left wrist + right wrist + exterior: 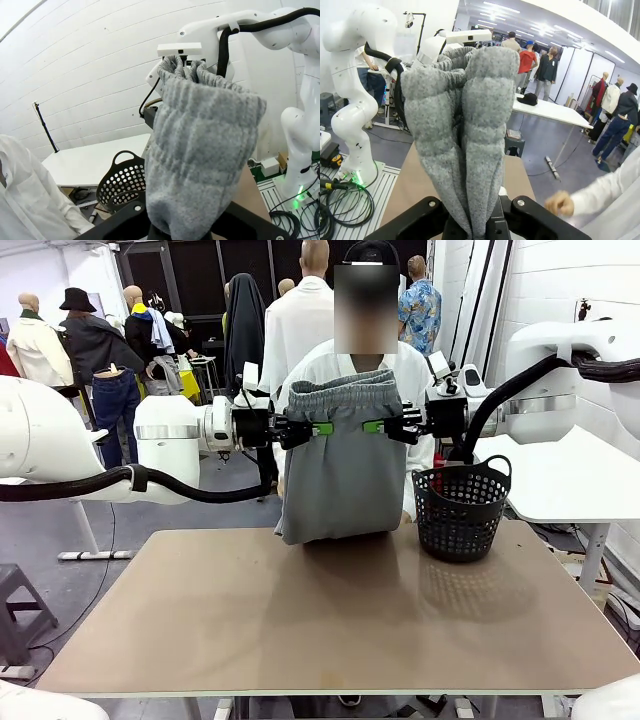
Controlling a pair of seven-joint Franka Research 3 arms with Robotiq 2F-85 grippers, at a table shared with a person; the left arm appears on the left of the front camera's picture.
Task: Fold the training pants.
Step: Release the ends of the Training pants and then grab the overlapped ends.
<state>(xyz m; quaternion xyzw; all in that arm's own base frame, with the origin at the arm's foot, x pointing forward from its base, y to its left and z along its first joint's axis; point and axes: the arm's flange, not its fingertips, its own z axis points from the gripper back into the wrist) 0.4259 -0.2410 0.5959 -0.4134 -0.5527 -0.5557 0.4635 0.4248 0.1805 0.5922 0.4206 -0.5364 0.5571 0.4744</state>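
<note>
Light grey soft jersey training pants (pixel 340 475) hang between the two sets of jaws, legs trailing below.
Left gripper (pixel 318 428) and right gripper (pixel 376 426) each clamped on bunched waistband (pixel 345 390); thick gathers may slip out, dropping one side crooked.

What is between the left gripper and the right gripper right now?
In the front view, the upper part of the training pants spans the gap between the left gripper and the right gripper, each shut on the grey fabric.
</note>
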